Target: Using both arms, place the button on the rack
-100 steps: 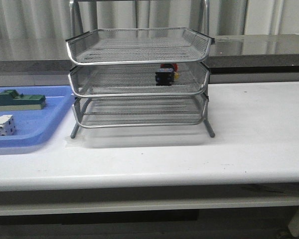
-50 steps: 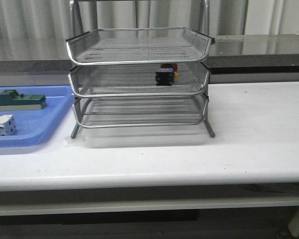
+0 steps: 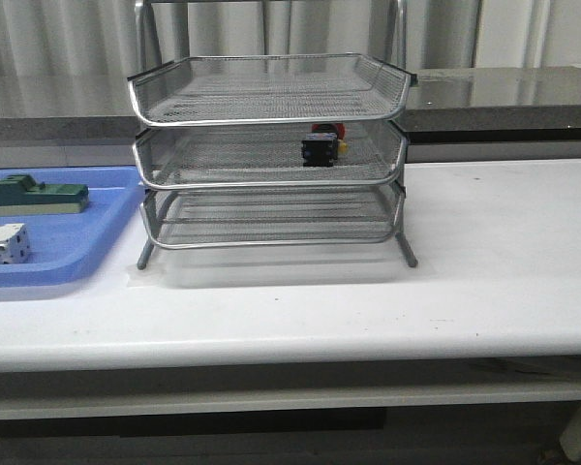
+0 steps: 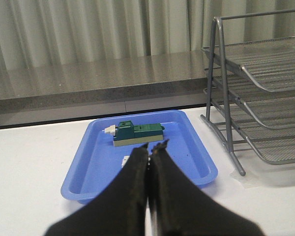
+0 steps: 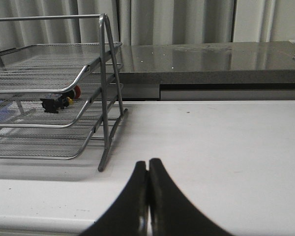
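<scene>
The button (image 3: 322, 146), red cap, dark body and a yellow bit, lies in the middle tier of the silver wire rack (image 3: 271, 102), toward its right side. It also shows in the right wrist view as the button (image 5: 59, 101) inside the rack (image 5: 104, 73). Neither arm appears in the front view. My left gripper (image 4: 149, 148) is shut with nothing in it, hanging over the near edge of the blue tray (image 4: 196, 152). Back over the bare white table, well to the right of the rack, my right gripper (image 5: 148, 164) is shut and holds nothing.
The blue tray (image 3: 97, 228) at the left holds a green-and-cream block (image 3: 37, 196) and a white block (image 3: 2, 244). The rack (image 4: 255, 98) stands just right of it. A grey counter (image 3: 504, 92) runs behind the table.
</scene>
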